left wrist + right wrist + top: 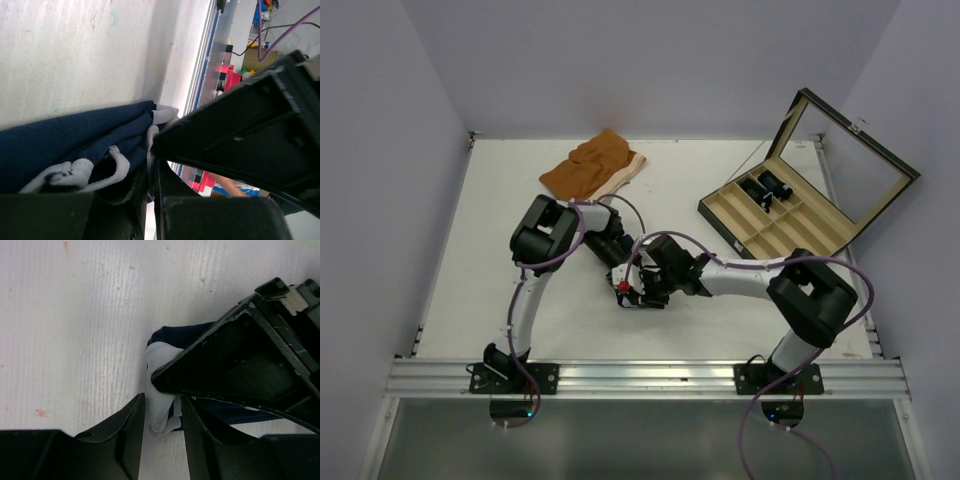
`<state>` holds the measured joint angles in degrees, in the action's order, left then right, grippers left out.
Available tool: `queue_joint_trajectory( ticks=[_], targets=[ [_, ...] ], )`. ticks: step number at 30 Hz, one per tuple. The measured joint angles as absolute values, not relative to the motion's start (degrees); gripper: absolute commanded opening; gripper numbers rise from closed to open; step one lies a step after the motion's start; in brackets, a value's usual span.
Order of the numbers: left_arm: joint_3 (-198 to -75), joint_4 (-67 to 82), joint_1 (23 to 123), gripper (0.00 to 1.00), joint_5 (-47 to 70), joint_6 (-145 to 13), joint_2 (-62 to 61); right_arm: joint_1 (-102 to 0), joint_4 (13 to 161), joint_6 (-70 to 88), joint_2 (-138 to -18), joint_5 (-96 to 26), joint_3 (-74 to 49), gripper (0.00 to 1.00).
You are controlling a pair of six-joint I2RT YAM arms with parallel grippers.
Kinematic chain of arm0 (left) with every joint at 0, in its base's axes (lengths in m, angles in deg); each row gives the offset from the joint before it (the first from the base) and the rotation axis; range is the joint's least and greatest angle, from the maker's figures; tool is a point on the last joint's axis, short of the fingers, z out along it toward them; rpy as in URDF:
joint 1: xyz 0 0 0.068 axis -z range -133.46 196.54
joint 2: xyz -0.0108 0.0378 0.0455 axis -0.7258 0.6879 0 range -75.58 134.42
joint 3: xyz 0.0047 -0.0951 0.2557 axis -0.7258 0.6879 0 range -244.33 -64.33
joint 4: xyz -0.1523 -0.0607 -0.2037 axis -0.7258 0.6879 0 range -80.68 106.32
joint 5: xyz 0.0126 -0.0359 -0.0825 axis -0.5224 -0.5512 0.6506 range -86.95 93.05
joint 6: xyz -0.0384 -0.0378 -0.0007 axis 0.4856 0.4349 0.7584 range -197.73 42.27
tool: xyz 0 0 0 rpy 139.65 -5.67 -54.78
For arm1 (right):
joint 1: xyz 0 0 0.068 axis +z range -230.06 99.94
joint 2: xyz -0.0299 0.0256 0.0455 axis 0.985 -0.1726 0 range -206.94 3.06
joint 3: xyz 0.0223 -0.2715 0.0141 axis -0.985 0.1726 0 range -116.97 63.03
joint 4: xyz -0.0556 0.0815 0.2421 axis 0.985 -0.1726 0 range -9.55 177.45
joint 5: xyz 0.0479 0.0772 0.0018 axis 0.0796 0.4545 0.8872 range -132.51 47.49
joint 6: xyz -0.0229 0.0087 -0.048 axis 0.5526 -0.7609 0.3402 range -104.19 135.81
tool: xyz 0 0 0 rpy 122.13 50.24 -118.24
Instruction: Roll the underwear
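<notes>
You're mid-roll, I judge: left gripper point(151, 181) pinches the underwear point(75, 135), near side of the orange shorts point(588, 168); right gripper point(162, 406) straddles its white edge, grip unclear. Next, both must turn it evenly.

Bright, even light from above; soft shadows on the table point(500, 200); wrist views' foreground blurred.
</notes>
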<state>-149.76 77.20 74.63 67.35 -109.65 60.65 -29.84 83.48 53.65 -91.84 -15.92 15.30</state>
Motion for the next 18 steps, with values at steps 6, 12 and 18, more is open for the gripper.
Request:
queue_joint_trajectory(
  ticks=[6,12,18],
  targets=[
    [-147.33,75.47,74.0,0.17,67.35,-108.64,59.36,-29.95,80.53,54.66,-94.7,-12.88,12.75,0.28],
    [-143.44,72.87,72.84,0.26,66.49,-108.2,55.97,-30.24,78.0,53.85,-97.82,-10.74,8.83,0.0],
    [-135.68,63.15,69.45,0.36,62.82,-107.61,43.66,-30.76,77.08,51.34,-101.69,-6.48,4.75,0.0]
  ],
)
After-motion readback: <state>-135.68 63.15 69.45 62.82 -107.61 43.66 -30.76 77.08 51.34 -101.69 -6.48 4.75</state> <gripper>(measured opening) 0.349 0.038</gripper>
